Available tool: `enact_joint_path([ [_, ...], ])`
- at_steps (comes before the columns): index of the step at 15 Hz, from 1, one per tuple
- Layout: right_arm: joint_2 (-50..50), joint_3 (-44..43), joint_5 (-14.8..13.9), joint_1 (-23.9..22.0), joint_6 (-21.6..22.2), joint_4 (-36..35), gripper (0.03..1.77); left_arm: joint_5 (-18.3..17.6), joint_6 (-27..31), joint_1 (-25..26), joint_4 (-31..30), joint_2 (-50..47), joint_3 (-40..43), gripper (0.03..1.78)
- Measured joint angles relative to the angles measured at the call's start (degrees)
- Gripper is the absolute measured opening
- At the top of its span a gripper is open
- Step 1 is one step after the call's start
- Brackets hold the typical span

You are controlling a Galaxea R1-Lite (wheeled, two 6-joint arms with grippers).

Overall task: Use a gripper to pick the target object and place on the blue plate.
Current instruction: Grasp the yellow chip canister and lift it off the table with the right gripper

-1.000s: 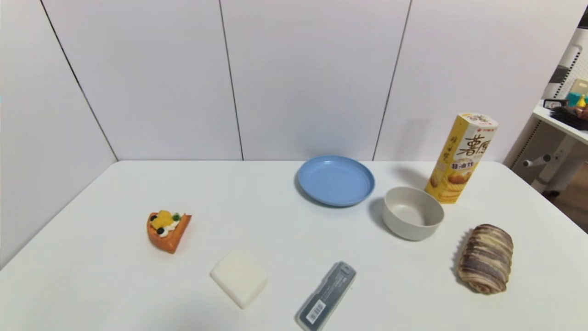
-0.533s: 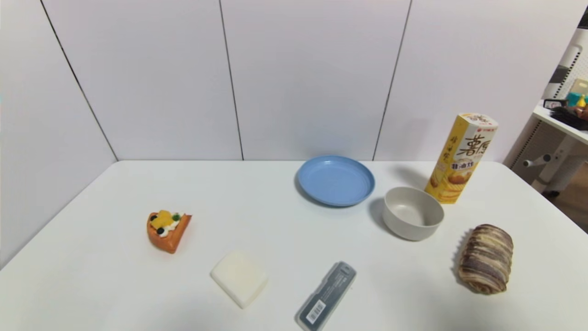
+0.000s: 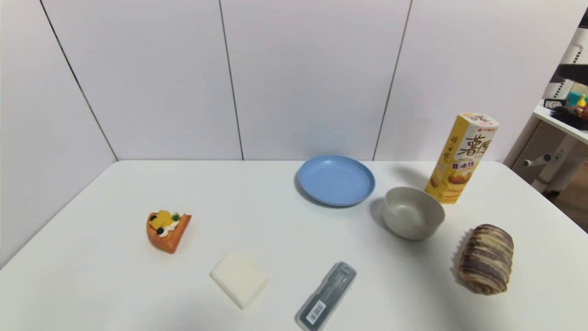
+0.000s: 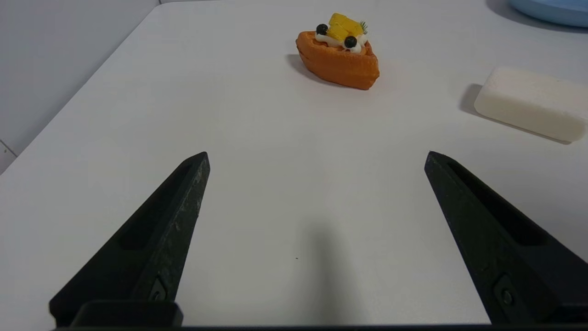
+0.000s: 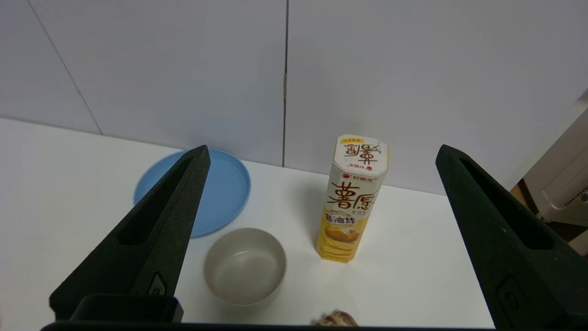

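Already the left gripper point(image 4: 317, 156) hung low over the near-left table point(image 3: 257, 216), fingers spread wide and holding nothing, with the cake slice point(image 4: 337, 55) and white block point(image 4: 526, 103) ahead of it. Further right, the blue plate point(image 3: 336, 180) lay bare toward the back, the beige bowl point(image 3: 413, 213) just beside it. Behind the bowl stood the target object point(image 3: 461, 158), the tall yellow chips box, upright and untouched near the back right. The right gripper point(image 5: 321, 151) was raised and facing it, fingers parted and empty, well short of the box. Such a tall, narrow box would likely topple if a finger clipped its top. A low carry could knock the bowl. The bread roll point(image 3: 486, 258) lay nearest, at the right.
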Motion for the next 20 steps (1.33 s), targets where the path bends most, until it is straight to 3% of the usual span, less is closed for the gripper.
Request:
enact_joint_path([
  [4,5.4,10.3,-0.2,-0.5,-2.0,-10.7,1.70,0.0,0.0,0.0,0.0,0.0,0.0,1.69],
  [9,13.1,24.8,-0.9,-2.2,-1.3,-33.8,1.70,0.0,0.0,0.0,0.0,0.0,0.0,1.69],
  [13,20.2,26.7,-5.0,-3.0,-0.5,-36.8,1.70,0.0,0.0,0.0,0.0,0.0,0.0,1.69],
  [20,30.7,20.0,-4.7,-1.6,-0.5,-40.4,1.70,0.0,0.0,0.0,0.0,0.0,0.0,1.69],
])
